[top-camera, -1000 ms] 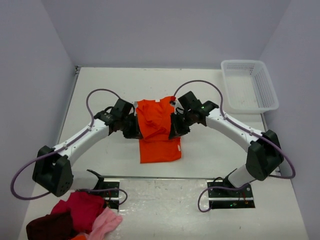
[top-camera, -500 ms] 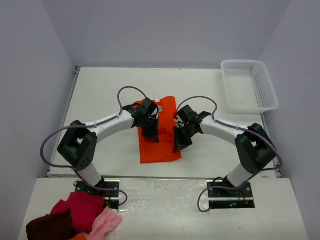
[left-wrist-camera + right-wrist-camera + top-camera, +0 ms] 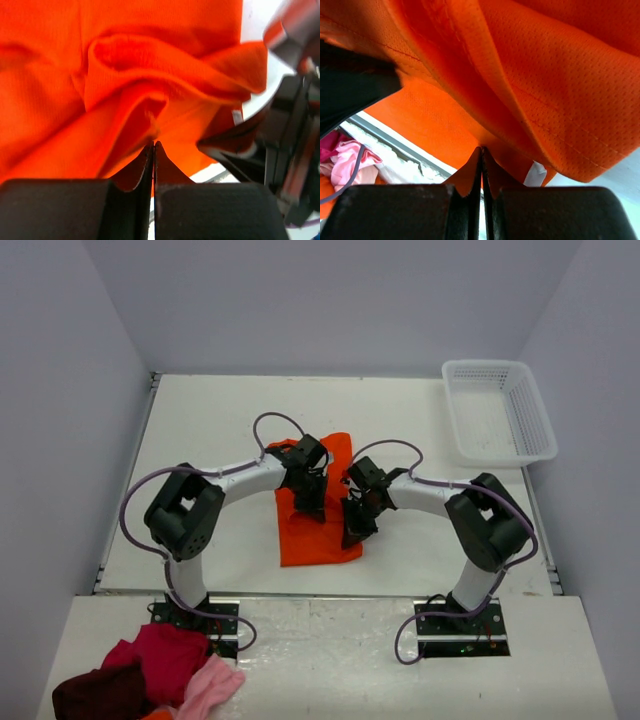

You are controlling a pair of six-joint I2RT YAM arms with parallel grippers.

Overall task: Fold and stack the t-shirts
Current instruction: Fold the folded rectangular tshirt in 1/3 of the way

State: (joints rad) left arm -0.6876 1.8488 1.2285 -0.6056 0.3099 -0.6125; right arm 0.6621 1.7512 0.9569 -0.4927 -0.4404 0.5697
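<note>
A bright orange t-shirt (image 3: 318,535) lies on the white table, long and narrow from back to front. My left gripper (image 3: 309,510) is shut on a fold of its cloth near the middle of the shirt's width; the wrist view shows bunched orange cloth (image 3: 150,75) pinched at the tips. My right gripper (image 3: 352,536) is shut on the shirt's right edge; its wrist view shows orange mesh cloth (image 3: 545,85) and a small white label (image 3: 536,174) beside the tips. Both grippers hold the upper part over the lower part.
A white plastic basket (image 3: 498,410) stands at the back right. A pile of red, dark red and pink clothes (image 3: 150,675) lies at the near left, beside the left arm's base. The table's near edge (image 3: 320,592) runs just before the shirt.
The shirt lies about as before; the left gripper has moved right to its middle and the right gripper toward the near edge. Both arms have folded in closer to the shirt's middle.
</note>
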